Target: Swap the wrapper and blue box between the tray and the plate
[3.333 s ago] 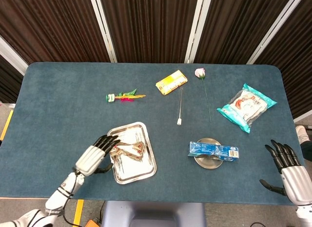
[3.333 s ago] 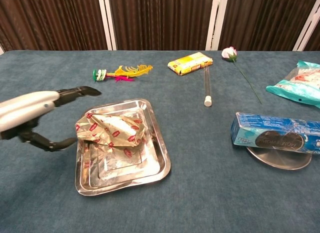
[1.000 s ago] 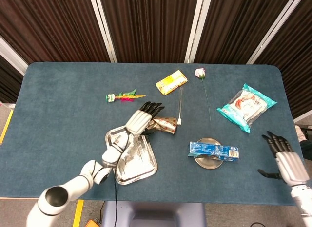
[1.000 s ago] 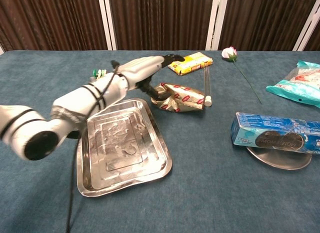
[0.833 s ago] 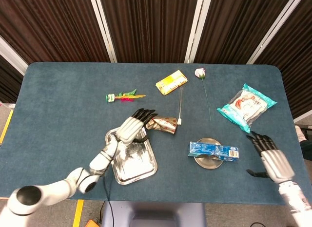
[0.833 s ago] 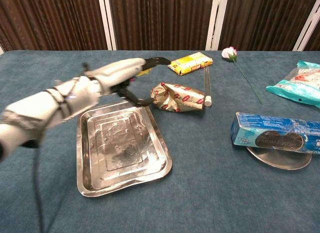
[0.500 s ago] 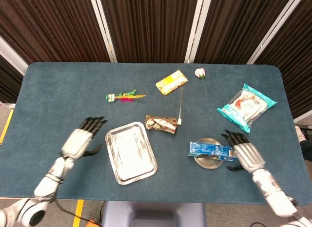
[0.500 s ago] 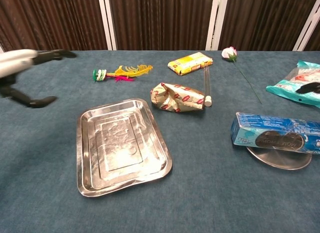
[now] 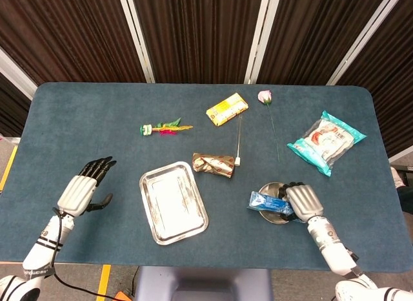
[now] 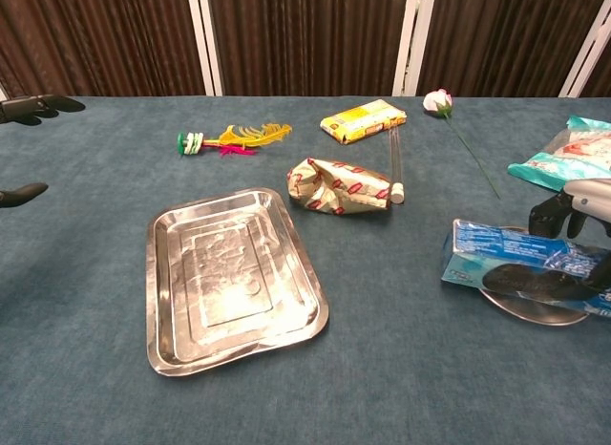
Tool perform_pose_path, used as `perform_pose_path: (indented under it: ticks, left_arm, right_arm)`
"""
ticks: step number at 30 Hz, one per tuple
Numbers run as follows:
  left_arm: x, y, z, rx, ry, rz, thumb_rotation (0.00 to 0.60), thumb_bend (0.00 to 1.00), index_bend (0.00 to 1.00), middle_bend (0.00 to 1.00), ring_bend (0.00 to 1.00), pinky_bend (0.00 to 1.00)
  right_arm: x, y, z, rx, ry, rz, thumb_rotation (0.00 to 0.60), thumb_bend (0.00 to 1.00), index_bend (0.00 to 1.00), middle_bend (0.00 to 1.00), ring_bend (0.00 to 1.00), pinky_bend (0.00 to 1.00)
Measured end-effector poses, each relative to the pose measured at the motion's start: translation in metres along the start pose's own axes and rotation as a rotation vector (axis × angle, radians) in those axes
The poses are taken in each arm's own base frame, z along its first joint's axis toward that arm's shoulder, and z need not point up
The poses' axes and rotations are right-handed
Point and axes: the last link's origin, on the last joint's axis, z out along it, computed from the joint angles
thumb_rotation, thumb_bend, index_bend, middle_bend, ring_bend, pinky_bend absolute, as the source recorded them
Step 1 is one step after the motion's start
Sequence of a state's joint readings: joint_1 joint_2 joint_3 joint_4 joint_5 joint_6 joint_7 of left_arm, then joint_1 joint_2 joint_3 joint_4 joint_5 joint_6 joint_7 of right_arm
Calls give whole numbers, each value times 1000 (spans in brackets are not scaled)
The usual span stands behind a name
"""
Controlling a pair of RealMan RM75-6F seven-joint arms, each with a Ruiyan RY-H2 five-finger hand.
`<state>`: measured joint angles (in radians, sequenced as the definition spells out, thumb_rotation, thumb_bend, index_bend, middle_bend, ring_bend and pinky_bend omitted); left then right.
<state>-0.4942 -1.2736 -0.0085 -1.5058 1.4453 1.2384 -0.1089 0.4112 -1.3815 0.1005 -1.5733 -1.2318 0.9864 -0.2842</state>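
The crumpled gold-and-red wrapper lies on the table cloth just beyond the far right corner of the bare metal tray. The blue box lies tilted across the small round plate. My right hand grips the box's right end, fingers over its top and thumb across its front. My left hand is open above the cloth, well left of the tray; only its fingertips show at the chest view's left edge.
A yellow packet, a pink rose on a long stem and a thin rod lie at the back. A feather toy sits behind the tray. A teal snack bag lies at the far right.
My left hand set the wrapper down beside the tray, let go and drew back to the left. My right hand moved in and closed on the blue box, which has tilted on the plate.
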Motion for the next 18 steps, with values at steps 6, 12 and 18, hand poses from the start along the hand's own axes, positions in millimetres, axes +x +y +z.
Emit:
perform_pose_path:
  ticks: [6, 12, 18]
  left_arm:
    - [2, -2, -2, 8, 10, 11, 600, 406, 0, 0, 0, 104]
    - [4, -6, -6, 34, 19, 4, 600, 406, 0, 0, 0, 104]
    - [6, -7, -11, 49, 31, 3, 600, 407, 0, 0, 0, 108]
  right_arm:
    - [9, -11, -5, 34, 59, 21, 600, 369, 875, 655, 564, 550]
    - [17, -43, -30, 174, 97, 33, 600, 385, 881, 658, 566, 573]
    - [1, -76, -35, 300, 0, 1, 600, 387, 852, 659, 563, 555]
